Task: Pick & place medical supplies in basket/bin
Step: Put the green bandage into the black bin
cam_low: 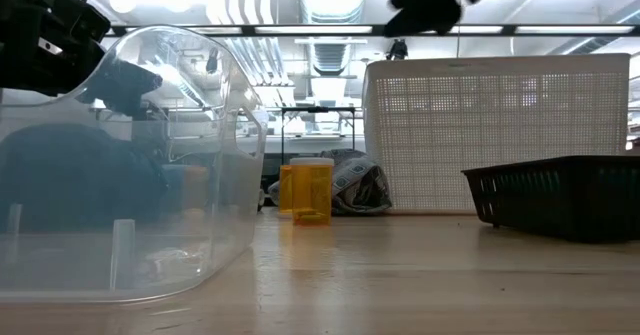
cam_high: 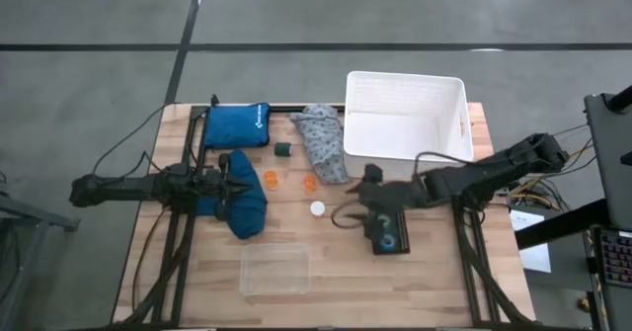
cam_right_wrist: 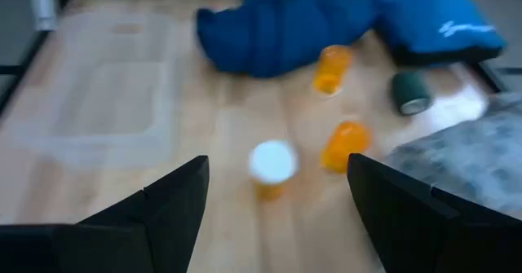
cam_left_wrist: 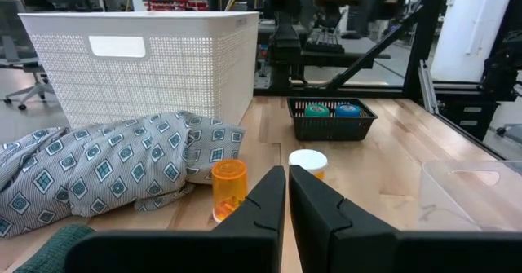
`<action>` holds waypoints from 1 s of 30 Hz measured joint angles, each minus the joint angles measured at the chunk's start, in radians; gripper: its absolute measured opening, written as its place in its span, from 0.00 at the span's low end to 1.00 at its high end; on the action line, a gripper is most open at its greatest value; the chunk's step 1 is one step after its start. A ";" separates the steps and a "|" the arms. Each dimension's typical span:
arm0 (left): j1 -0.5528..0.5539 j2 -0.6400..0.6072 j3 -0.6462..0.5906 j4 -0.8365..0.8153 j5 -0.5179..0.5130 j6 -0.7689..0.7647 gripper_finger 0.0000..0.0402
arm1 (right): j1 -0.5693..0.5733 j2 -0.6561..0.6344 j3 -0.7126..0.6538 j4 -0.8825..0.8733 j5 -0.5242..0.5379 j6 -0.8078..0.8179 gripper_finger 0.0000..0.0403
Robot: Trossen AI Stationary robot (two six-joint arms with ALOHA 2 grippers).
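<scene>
The right hand is held spread above the white-capped vial; the left hand, pressed together, is seen in its wrist view and the high view

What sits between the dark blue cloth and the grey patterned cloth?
In the high view, two orange vials stand on the table between the dark blue cloth and the grey cloth.

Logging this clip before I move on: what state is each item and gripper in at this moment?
white tub: upright, nothing visible inside
grey patterned cloth: crumpled on table beside tub
dark blue cloth: bunched on table
three orange vials: on table, outside tub
black tray: holds green and blue rolls
clear container: empty
left gripper: shut
right gripper: open, empty
</scene>
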 joint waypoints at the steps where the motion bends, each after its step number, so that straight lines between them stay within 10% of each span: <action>1: 0.000 0.000 0.000 0.000 0.000 0.000 0.06 | -0.025 0.011 0.010 0.002 -0.003 -0.019 0.71; 30: 0.000 0.000 0.000 0.000 0.000 -0.004 0.06 | -0.424 0.808 0.824 -0.064 -0.252 -0.254 0.71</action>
